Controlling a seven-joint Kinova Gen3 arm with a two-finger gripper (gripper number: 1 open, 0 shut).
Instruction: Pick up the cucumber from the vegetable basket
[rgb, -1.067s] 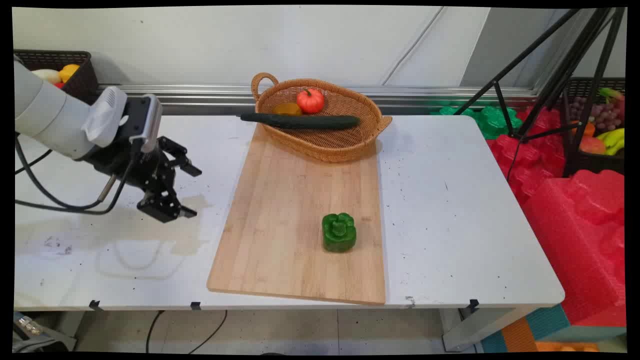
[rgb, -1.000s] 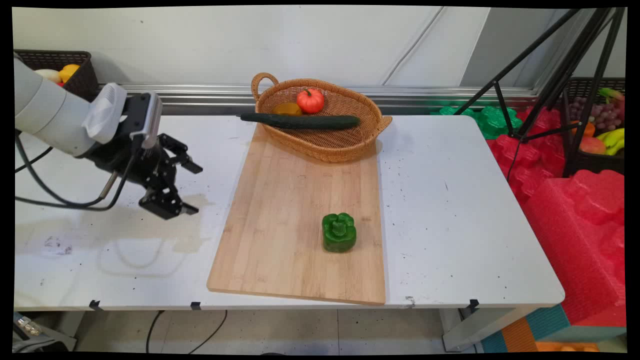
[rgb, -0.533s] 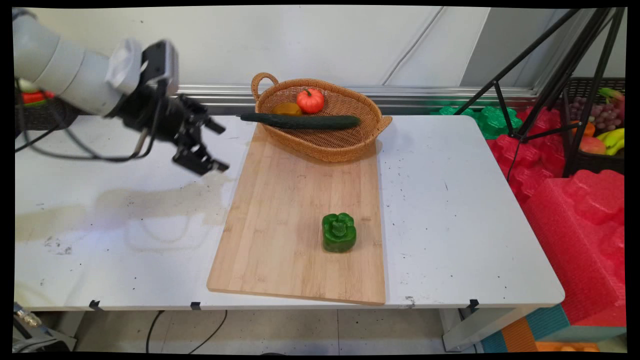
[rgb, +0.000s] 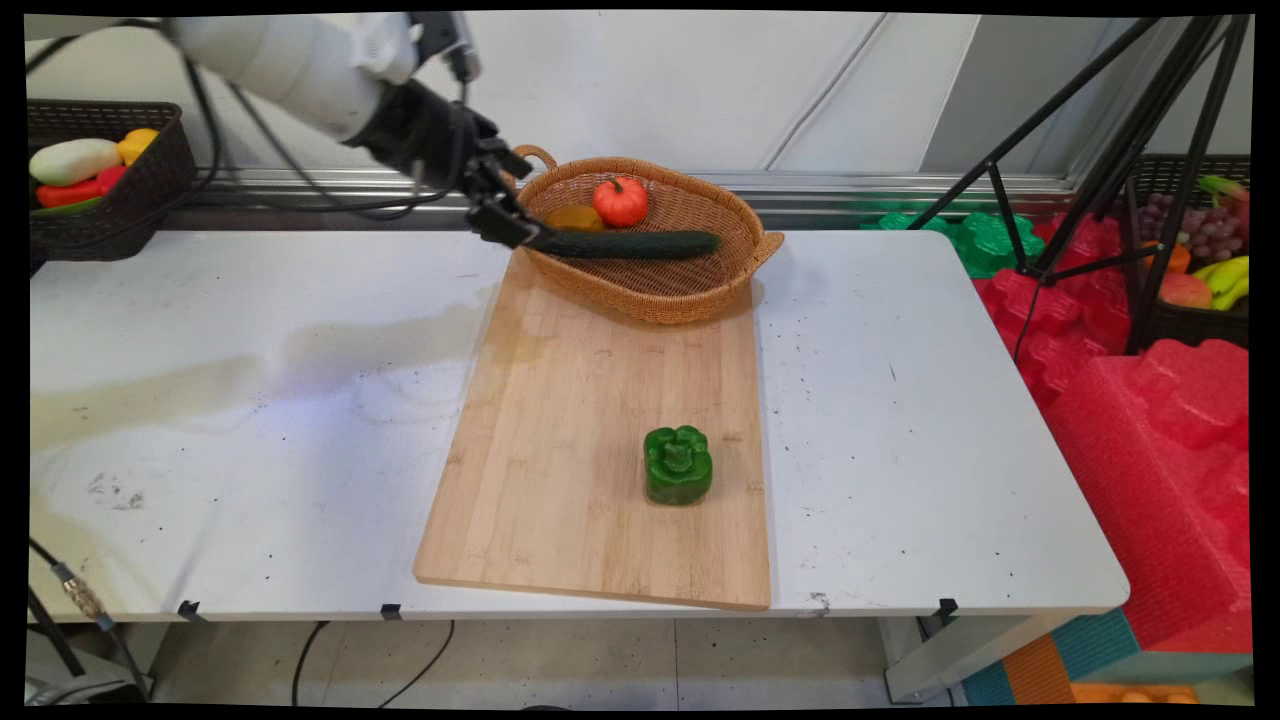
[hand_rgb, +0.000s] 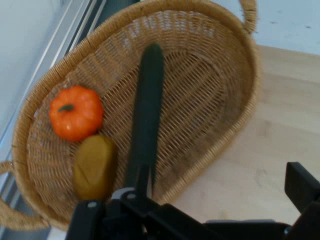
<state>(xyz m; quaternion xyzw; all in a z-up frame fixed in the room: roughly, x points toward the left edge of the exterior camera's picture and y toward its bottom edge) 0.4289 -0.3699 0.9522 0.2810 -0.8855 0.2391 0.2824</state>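
My gripper (rgb: 513, 198) hangs open at the left end of a woven basket (rgb: 690, 290), just over the near tip of a long dark green cucumber (rgb: 625, 243) that lies across the basket. In the hand view the cucumber (hand_rgb: 147, 120) runs up from beside my left finger, and the gripper (hand_rgb: 196, 200) has nothing between its fingers. Beside the cucumber in the basket (hand_rgb: 225, 125) lie a red-orange tomato (hand_rgb: 76, 112) and a brownish-yellow potato (hand_rgb: 95, 167). A green bell pepper (rgb: 678, 464) stands on the wooden cutting board (rgb: 570, 400), far from the gripper.
A dark basket (rgb: 150, 190) of vegetables sits at the back left of the white table (rgb: 250, 400). Black tripod legs (rgb: 1100, 150) and red foam blocks (rgb: 1150, 420) stand off the table's right side. The arm's cables hang over the back left.
The arm has swung up and to the right, from low over the table's left part to the basket's left end. The gripper stays open. The objects have not moved.
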